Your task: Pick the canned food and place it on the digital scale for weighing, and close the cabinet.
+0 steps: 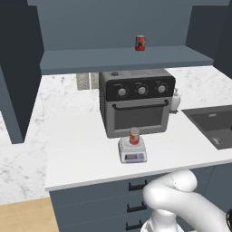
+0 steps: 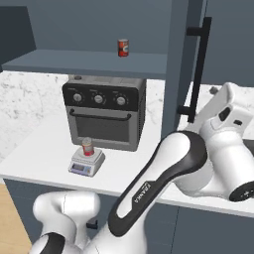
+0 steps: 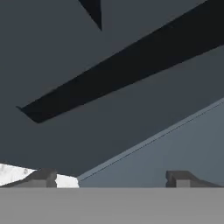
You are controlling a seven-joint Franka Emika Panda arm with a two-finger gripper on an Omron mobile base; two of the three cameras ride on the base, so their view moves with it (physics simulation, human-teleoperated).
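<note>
The canned food (image 1: 134, 136) (image 2: 88, 146), cream and red, stands upright on the digital scale (image 1: 132, 153) (image 2: 85, 162) in front of the toaster oven. Both doors of the cabinet hang open: the left door (image 1: 18, 68) and the right door (image 2: 181, 64) with its black bar handle (image 2: 198, 69) (image 3: 122, 65). My hand (image 2: 225, 101) is on the outer side of the right door, just right of the handle's lower end. My gripper (image 3: 111, 178) is open, its fingertips (image 3: 43, 177) wide apart and close to the door face, with nothing between them.
A darker all-red can (image 1: 140, 43) (image 2: 123, 48) stands on the cabinet shelf (image 1: 122, 59). The toaster oven (image 1: 136, 102) (image 2: 105, 111) sits behind the scale. A sink (image 1: 213, 122) lies at the counter's right, and drawers (image 1: 104, 199) are below the counter.
</note>
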